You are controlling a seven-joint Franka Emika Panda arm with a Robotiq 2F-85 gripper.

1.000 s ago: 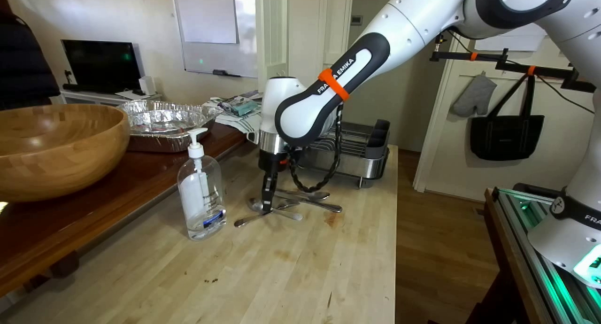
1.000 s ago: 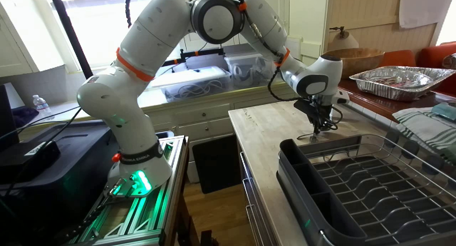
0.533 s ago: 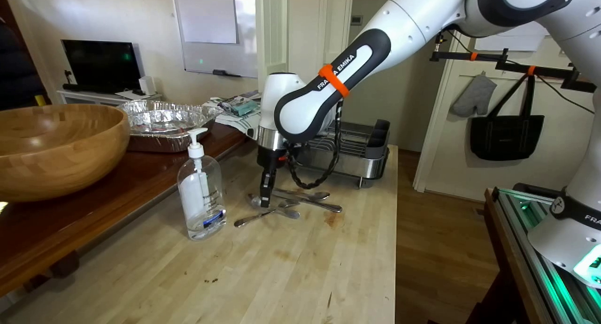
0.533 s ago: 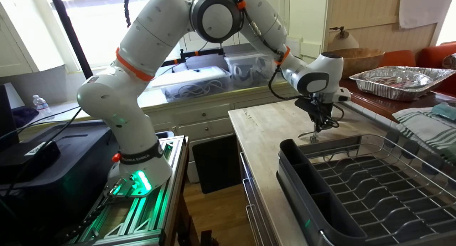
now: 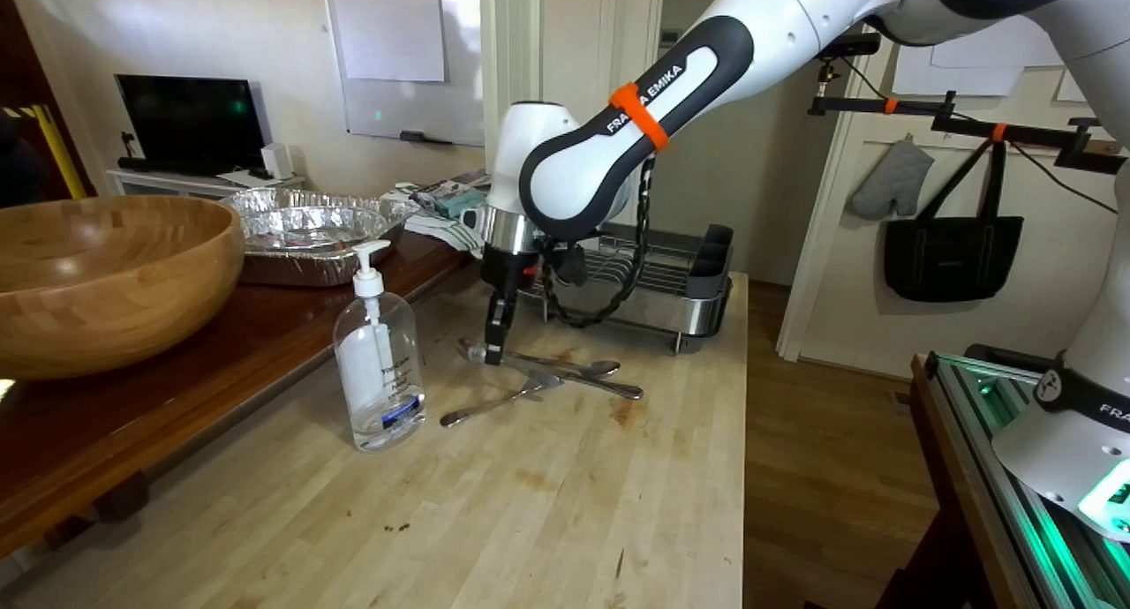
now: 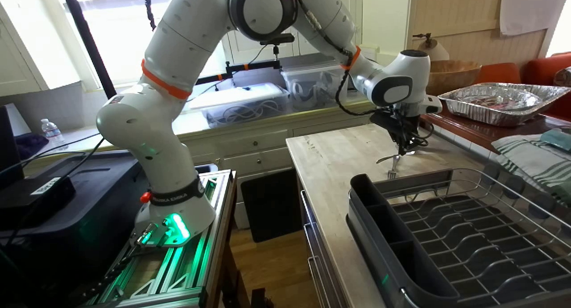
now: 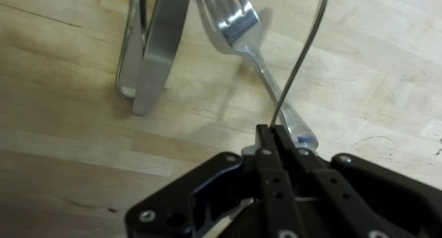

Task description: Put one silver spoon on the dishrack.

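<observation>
My gripper (image 7: 271,128) is shut on the thin handle of a silver spoon (image 7: 300,60), seen edge-on. In an exterior view the gripper (image 5: 494,358) holds the spoon (image 5: 473,352) above the wooden table, its bowl end partly hidden by the fingers. The held handle (image 6: 386,159) also shows in an exterior view, sticking out from the fingertips. A fork (image 7: 243,31) lies on the table below. A knife (image 7: 160,51) lies across another utensil (image 7: 129,70) beside it. The dishrack (image 5: 697,313) stands behind the gripper; its near wall (image 6: 419,185) and black holder (image 6: 401,250) also show.
A clear pump bottle (image 5: 380,379) stands on the table near the cutlery. A large wooden bowl (image 5: 115,282) and foil trays (image 5: 309,238) sit on the raised counter alongside. A striped towel (image 6: 526,160) lies beside the rack.
My gripper has risen from the table with the spoon in it and shifted slightly toward the dishrack. The spoon has left the pile; the other cutlery looks unmoved.
</observation>
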